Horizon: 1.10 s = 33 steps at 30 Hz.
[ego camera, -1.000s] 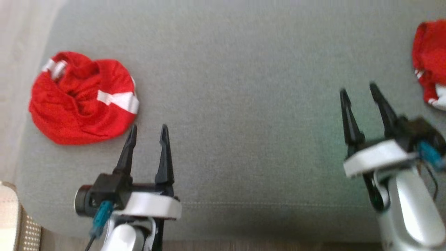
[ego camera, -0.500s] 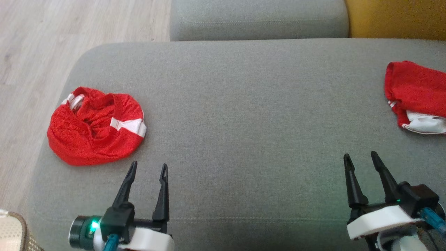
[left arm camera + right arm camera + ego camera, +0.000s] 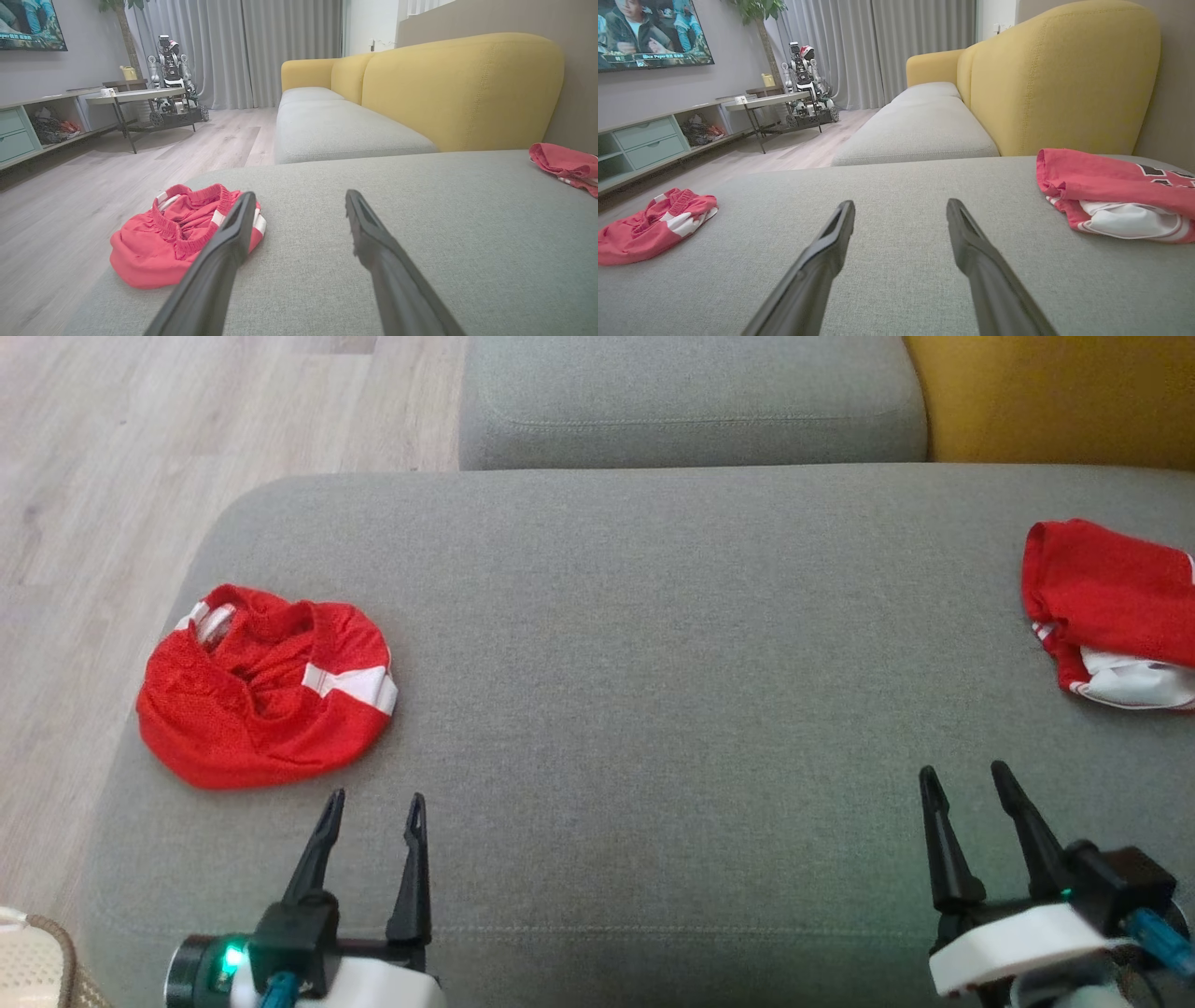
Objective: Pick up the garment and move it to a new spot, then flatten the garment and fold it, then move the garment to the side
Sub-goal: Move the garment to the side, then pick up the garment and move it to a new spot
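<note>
Lying on the sofa seat are two red garments, crumpled shorts near its left edge and a jersey at its right edge, with left end effector and right end effector both wide open and empty near its front edge.

You have bare cushion straight ahead; red shorts sit forward-left of your left gripper, and a red jersey forward-right of your right gripper.
</note>
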{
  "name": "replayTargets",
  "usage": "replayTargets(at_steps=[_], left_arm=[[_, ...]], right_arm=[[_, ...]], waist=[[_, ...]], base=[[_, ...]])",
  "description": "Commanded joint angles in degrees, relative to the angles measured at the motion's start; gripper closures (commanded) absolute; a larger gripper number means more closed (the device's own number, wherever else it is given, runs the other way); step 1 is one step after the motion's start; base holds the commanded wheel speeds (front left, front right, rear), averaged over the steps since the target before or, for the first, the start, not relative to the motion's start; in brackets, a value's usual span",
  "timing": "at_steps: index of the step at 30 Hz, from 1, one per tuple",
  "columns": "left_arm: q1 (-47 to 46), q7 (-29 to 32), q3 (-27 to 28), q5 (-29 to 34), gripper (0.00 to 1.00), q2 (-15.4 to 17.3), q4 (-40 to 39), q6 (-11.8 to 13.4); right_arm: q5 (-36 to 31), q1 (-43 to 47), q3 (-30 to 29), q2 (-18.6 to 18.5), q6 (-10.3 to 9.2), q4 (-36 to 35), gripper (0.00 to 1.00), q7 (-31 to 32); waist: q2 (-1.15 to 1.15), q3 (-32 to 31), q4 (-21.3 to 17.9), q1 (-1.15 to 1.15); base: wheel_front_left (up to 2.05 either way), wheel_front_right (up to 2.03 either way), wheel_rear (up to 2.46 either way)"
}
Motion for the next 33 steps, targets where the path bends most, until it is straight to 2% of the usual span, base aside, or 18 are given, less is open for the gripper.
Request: replayTargets(at_steps=[1,22,27,33], left_arm=[[-1.9,-0.3,2.1,0.7,0.0,-0.5,-1.7,-0.2],[-1.5,-0.3,2.4,1.6,0.0,-0.7,-1.0,-0.4],[-1.8,-0.3,2.4,1.8,0.0,-0.6,-1.1,-0.1],[-1.5,-0.3,2.6,1.7,0.0,-0.6,-1.7,0.5]], right_arm=[[0.3,-1.3,1.4,-0.2,-0.02,-1.9,0.0,-0.4],[0.3,-0.2,1.0,-0.2,-0.02,-2.4,0.0,-0.4],[0.7,0.2,1.7,-0.2,-0.02,-2.6,0.0,-0.4],[1.2,0.2,3.6,-0.2,-0.02,-2.8,0.0,-0.4]], waist=[[0.0,0.0,0.0,0.01],[0.0,0.1,1.1,0.01],[0.0,0.2,3.9,0.01],[0.0,0.2,9.7,0.01]], base=[[0.0,0.0,0.0],[0.0,0.0,0.0],[0.0,0.0,0.0],[0.0,0.0,0.0]])
